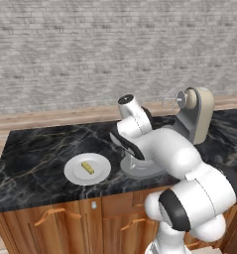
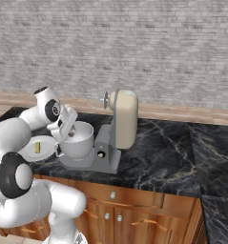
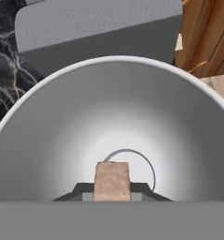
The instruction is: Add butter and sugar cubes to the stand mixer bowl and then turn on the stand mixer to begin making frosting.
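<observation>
pincer [image 3: 112,191] pinching sugar cube [image 3: 112,180] over bowl [image 3: 52,140], fingertips mostly hidden

The mixer head [image 2: 123,119] is tilted back, so the whisk [image 1: 170,99] points away to the side and the mouth of the bowl [image 2: 78,140] stays open from above. The gripper [image 2: 70,127] sits at that mouth, clamped on a sugar cube [image 3: 112,181], with bare bowl wall all round and the bowl floor free below. Right of the bowl the grey neck [image 2: 107,143] blocks any way through. Left of the mixer base [image 1: 140,169] lies the plate [image 1: 75,171] with the butter [image 1: 88,167], open from above and from the front. The rest of the dark counter [image 1: 35,149] towards the brick wall [image 1: 90,49] is bare
</observation>
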{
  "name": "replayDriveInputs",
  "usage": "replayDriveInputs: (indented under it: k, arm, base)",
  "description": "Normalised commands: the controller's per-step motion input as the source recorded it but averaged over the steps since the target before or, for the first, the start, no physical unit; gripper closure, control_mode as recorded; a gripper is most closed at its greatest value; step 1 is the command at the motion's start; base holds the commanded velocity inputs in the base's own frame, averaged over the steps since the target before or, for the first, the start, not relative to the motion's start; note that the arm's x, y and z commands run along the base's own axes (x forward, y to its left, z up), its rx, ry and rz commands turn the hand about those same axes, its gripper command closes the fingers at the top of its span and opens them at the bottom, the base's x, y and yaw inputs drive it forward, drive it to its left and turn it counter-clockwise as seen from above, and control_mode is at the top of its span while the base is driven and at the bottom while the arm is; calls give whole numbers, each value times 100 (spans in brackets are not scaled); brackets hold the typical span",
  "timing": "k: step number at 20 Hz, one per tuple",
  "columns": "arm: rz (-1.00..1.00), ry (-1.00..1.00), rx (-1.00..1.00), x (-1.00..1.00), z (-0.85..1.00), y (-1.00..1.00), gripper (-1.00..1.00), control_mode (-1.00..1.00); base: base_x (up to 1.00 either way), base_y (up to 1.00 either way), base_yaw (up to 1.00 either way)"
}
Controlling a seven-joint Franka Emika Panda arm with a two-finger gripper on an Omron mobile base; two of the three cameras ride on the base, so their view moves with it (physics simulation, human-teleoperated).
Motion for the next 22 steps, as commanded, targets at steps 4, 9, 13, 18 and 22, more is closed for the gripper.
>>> replayDriveInputs:
  k: [4,9,13,18,22]
  arm:
    - [0,12,2,33,-24,-4,100,-100]
    - [0,8,0,23,-44,0,100,-100]
    - [0,2,0,1,-55,0,-100,-100]
    - [0,0,0,0,-28,0,-100,-100]
    - [0,-4,3,-15,0,0,-100,-100]
  base:
    - [0,0,0]
    - [0,0,0]
    - [0,0,0]
    - [0,0,0]
    - [0,0,0]
